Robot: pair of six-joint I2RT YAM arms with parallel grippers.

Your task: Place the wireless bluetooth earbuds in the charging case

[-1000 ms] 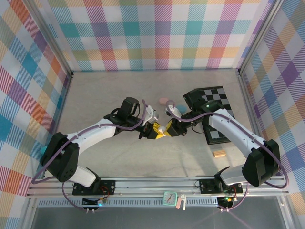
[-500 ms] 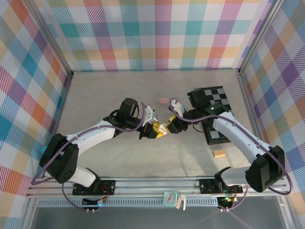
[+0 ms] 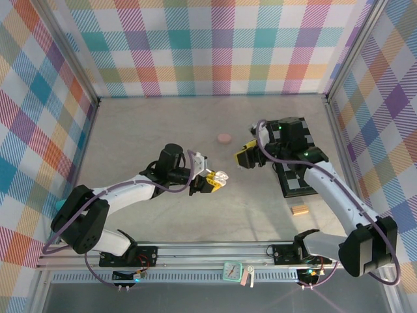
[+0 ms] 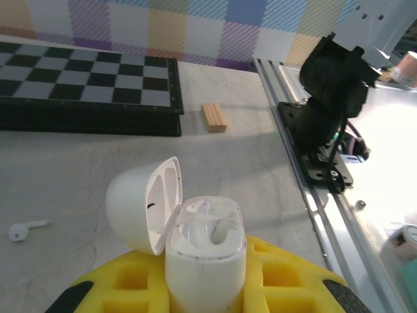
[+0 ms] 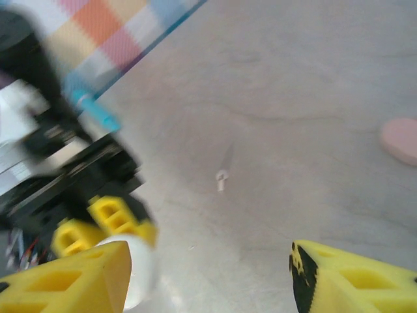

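White charging case (image 4: 205,261) is being gripped upright by the left gripper (image 3: 210,182), its fingers closed on the case body. The hinged lid (image 4: 140,205) is being left open, swung toward 9 o'clock in the left wrist view. What is seated inside cannot be told. One white earbud (image 4: 21,229) is lying on the table (image 3: 143,130) at 9 o'clock of the case, well apart. The right gripper (image 3: 246,156) is being held open and empty at 2 o'clock of the case in the top view. A pink case (image 3: 225,138) is lying at 12 o'clock.
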